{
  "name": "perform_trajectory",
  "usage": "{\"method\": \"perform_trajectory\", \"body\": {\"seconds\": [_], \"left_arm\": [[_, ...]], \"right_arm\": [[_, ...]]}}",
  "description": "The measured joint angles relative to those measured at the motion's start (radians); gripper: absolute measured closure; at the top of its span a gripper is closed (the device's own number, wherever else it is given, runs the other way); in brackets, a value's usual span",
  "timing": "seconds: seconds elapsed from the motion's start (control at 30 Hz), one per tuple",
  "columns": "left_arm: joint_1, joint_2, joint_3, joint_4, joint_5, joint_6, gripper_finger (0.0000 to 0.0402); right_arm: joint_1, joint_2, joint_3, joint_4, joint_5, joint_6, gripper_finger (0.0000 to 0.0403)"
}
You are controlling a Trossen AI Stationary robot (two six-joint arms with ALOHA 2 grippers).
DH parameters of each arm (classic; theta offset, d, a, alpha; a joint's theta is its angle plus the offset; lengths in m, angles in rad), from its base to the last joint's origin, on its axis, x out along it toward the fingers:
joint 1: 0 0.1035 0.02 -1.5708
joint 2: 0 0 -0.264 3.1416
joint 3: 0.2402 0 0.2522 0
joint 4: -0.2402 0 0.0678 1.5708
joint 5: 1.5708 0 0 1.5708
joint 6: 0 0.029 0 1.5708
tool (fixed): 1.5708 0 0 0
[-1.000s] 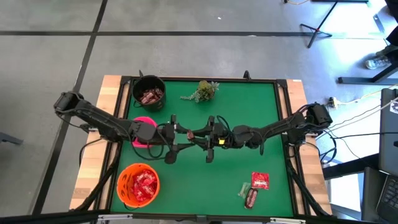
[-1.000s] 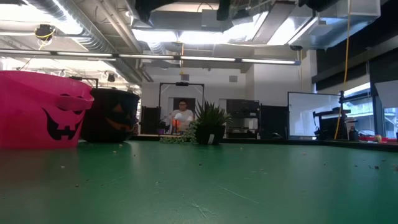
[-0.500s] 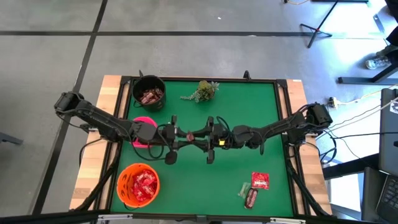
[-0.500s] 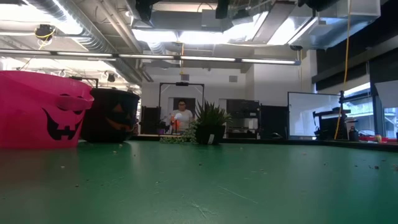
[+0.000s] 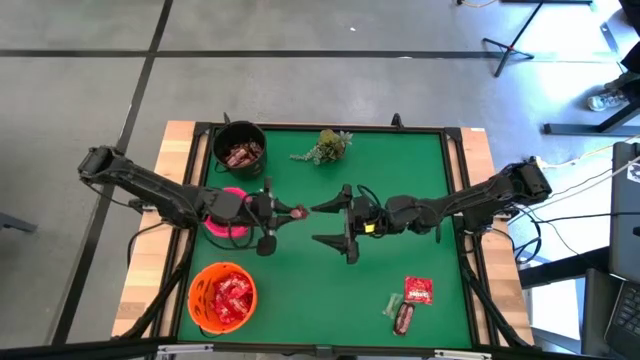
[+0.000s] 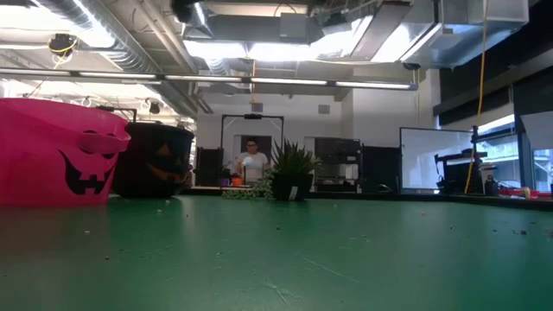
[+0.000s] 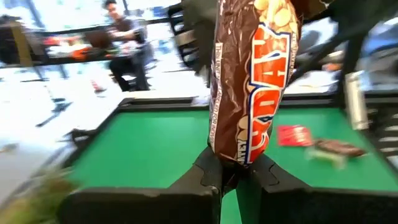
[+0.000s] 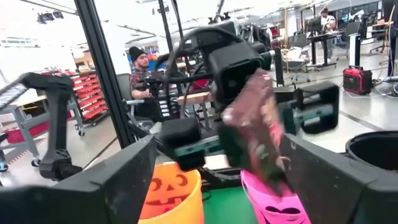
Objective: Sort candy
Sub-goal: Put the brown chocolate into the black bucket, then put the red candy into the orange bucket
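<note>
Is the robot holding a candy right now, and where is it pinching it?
Yes. The left gripper is shut on the bottom end of a brown wrapped candy bar, which stands up from its fingers. The right gripper is open and holds nothing.

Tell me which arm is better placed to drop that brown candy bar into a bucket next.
Left. The left gripper is shut on the brown candy bar and sits beside the pink bucket, with the black bucket just beyond. The right gripper is open, empty, and farther from all the buckets.
</note>
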Motion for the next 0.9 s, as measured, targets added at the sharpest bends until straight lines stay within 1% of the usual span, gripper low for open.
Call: {"method": "perform_trajectory", "body": {"seconds": [0.07,0.2,0.3,0.37,0.43,0.53,0.6,0.7,0.8,0.9], "left_arm": [[0.008,-0.06,0.0,-0.089,-0.061,0.014,0.039],[0.057,-0.203,0.0,-0.335,-0.273,0.032,0.039],[0.125,-0.299,0.0,-0.519,-0.446,0.032,0.039],[0.192,-0.351,0.0,-0.615,-0.492,0.032,0.0387],[0.274,-0.395,0.0,-0.675,-0.464,0.031,0.0379],[0.406,-0.433,0.0,-0.776,-0.34,0.031,0.0361],[0.483,-0.433,0.0,-0.856,-0.292,0.01,0.0344],[0.573,-0.417,0.0,-0.941,-0.283,-0.014,0.0308],[0.636,-0.408,0.0,-0.947,-0.255,-0.014,0.0266],[0.681,-0.41,0.0,-0.941,-0.262,-0.014,0.0228]], "right_arm": [[0.0,-0.029,0.0,-0.029,0.0,0.004,0.0061],[0.0,-0.069,0.0,-0.082,0.002,0.027,0.0065],[0.0,-0.075,0.0,-0.113,0.006,0.04,0.0067],[0.0,-0.075,0.0,-0.121,0.006,0.041,0.0067],[0.0,-0.075,0.0,-0.133,0.006,0.042,0.0067],[0.0,-0.074,0.0,-0.148,0.018,0.042,0.0068],[0.0,-0.074,0.0,-0.146,0.018,0.043,0.0068],[0.0,-0.074,0.0,-0.155,0.018,0.043,0.0068],[0.0,-0.074,0.0,-0.175,0.019,0.043,0.0068],[0.0,-0.074,0.0,-0.192,0.023,0.055,0.0068]]}}
